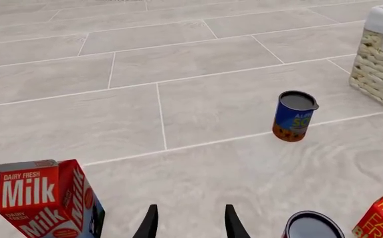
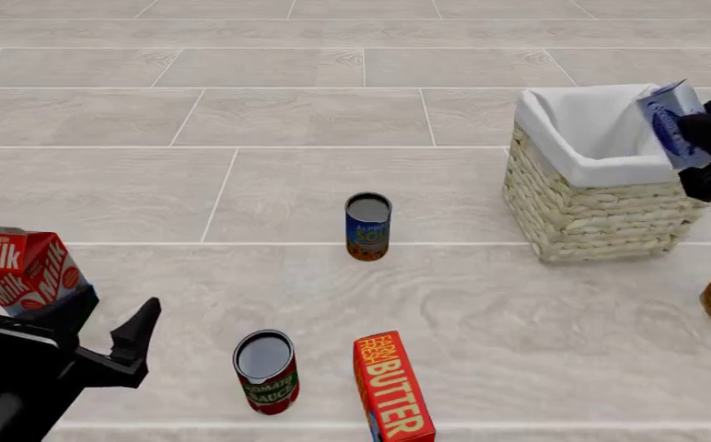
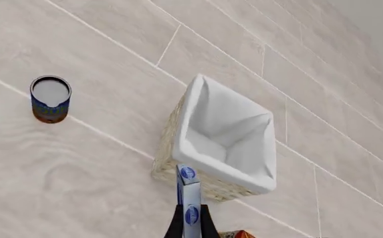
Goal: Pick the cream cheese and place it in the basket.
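Here we hold the cream cheese (image 2: 671, 122) on edge, clamped in the right pincer (image 3: 190, 223), above the near right rim of the basket (image 2: 601, 216); its hollow lies forward and left.

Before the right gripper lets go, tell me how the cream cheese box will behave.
The cream cheese looks like a thin, stiff carton, probably light. Held tilted at the basket rim by the right gripper, it should drop inside, likely landing flat; it won't roll.
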